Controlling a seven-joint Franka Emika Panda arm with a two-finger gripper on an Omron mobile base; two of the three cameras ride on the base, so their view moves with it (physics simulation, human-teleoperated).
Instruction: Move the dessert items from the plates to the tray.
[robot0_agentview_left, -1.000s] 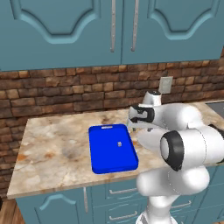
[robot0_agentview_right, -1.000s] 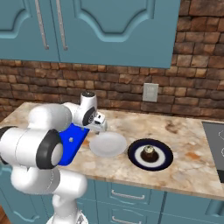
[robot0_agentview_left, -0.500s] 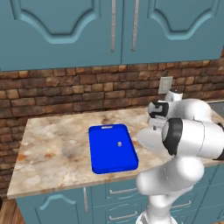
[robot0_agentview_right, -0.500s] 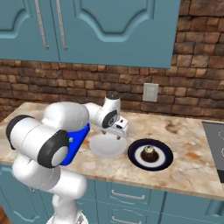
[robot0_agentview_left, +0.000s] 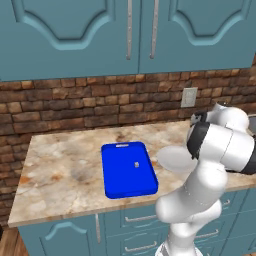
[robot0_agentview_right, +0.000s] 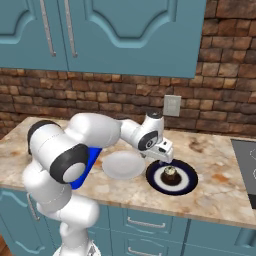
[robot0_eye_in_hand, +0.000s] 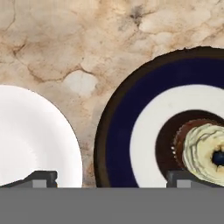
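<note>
Pale morsel (robot0_agentview_left: 136, 164) lies on blue tray (robot0_agentview_left: 120, 185); cupcake (robot0_agentview_right: 170, 174) sits on navy plate (robot0_agentview_right: 186, 184).

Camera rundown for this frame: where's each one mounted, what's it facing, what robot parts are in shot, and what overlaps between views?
Left base view: behind the arm's left, facing the counter; blue tray carrying a pale morsel, grey plate; arm at lower right.
Right base view: behind the arm's right; gripper above the navy plate with the cupcake; arm at lower left.
Hand view: looking down; fingertips at the bottom edge.
Shared: all three show the grey plate; right base and hand views share navy plate and cupcake.
</note>
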